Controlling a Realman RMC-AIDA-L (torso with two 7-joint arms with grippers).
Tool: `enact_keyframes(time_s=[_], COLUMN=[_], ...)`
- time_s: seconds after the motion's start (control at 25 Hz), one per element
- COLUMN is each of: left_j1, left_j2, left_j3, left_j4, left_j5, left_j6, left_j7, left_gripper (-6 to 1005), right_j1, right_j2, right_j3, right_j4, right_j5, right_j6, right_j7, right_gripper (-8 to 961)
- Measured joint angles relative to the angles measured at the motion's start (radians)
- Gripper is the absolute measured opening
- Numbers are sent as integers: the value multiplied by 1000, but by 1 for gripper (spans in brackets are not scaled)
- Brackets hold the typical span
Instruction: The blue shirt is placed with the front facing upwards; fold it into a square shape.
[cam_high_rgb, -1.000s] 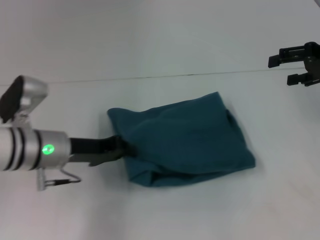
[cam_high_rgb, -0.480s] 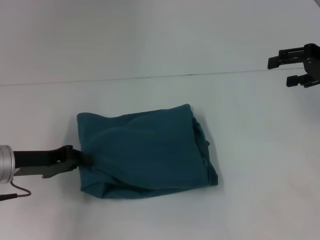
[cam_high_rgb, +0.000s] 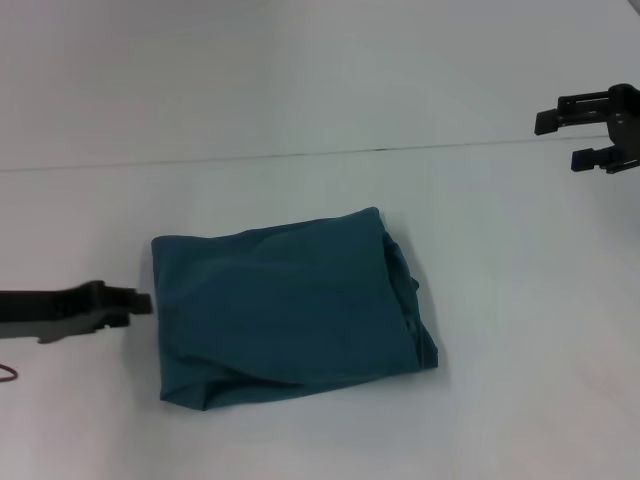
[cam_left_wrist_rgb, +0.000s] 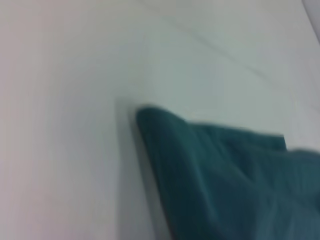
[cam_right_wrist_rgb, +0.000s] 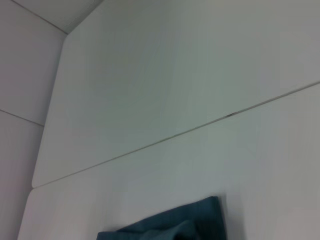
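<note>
The blue shirt (cam_high_rgb: 285, 305) lies folded into a rumpled near-square; left gripper (cam_high_rgb: 140, 301) beside it, grip unclear; right gripper (cam_high_rgb: 590, 135) parted.

Left hand (cam_high_rgb: 140, 301) low at left, right hand (cam_high_rgb: 592, 126) raised, fingers apart

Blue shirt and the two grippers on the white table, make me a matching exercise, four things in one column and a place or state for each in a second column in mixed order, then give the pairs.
Things:
1. blue shirt
2. left gripper
3. right gripper
4. table

Places or states:
A. raised at the far right, away from the cloth
B. white, with a thin dark seam running across it
C. folded into a rough rectangle, lying flat
D. low beside the cloth's left edge, holding nothing

Pairs: 1-C, 2-D, 3-A, 4-B
</note>
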Motion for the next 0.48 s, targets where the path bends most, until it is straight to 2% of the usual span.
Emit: enact_keyframes(time_s=[0.08, 0.12, 0.2, 0.32, 0.48], left_j1=[11, 44, 60, 73, 55], left_j2=[-5, -22, -27, -29, -33], left_j3=[-12, -69, -88, -94, -90], left_j4=[27, 82, 83, 30, -79], left_j5=[-8, -84, -144, -225, -243], left_j6=[8, 59, 95, 141, 157], left_j7=[-11, -25, -24, -21, 2], left_gripper=[323, 365, 450, 563, 679], right_j1=[0, 0, 0, -1, -1], right_j2=[0, 0, 0, 0, 2], right_j3=[0, 0, 0, -1, -1], right_j4=[0, 0, 0, 0, 0], right_j5=[0, 0, 0, 0, 0], right_j6=[-1, -1, -1, 2, 4], right_j7=[0, 0, 0, -1, -1], right_gripper=[922, 922, 922, 923, 924])
